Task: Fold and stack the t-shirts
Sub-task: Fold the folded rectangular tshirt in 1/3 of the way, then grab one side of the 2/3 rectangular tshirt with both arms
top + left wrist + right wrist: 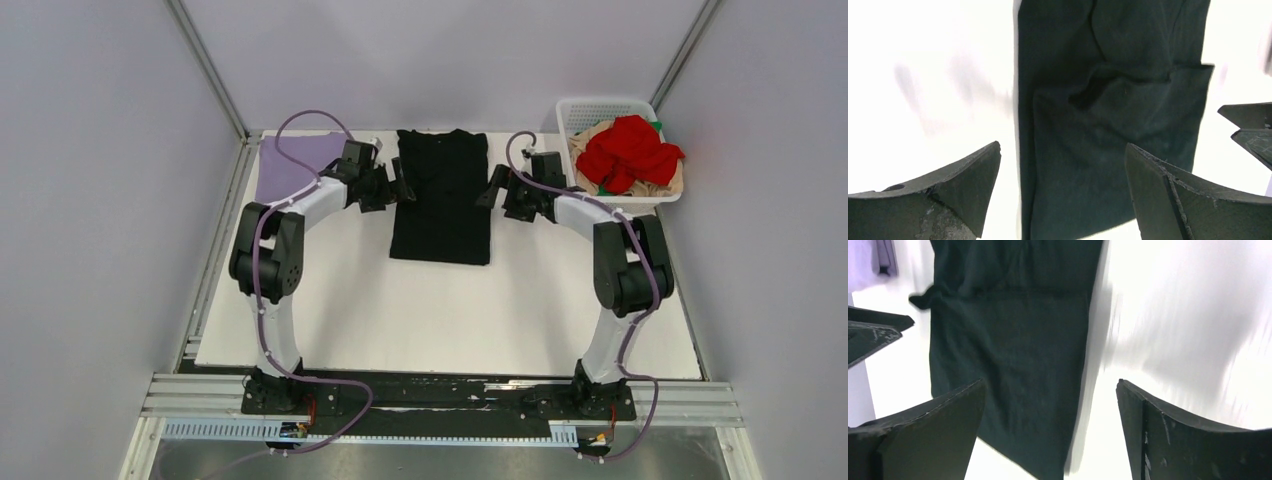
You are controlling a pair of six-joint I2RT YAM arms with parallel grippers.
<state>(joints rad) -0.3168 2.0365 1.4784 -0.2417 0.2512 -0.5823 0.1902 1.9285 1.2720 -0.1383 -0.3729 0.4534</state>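
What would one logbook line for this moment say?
black t-shirt: folded narrow, flat | left gripper: open, at its left edge | right gripper: open, at its right edge

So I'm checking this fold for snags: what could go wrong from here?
The left fingers and right fingers are open beside the layered black tee; a grab might catch only the top layer and undo the fold. The left arm reaches over the lavender tee and might drag it.
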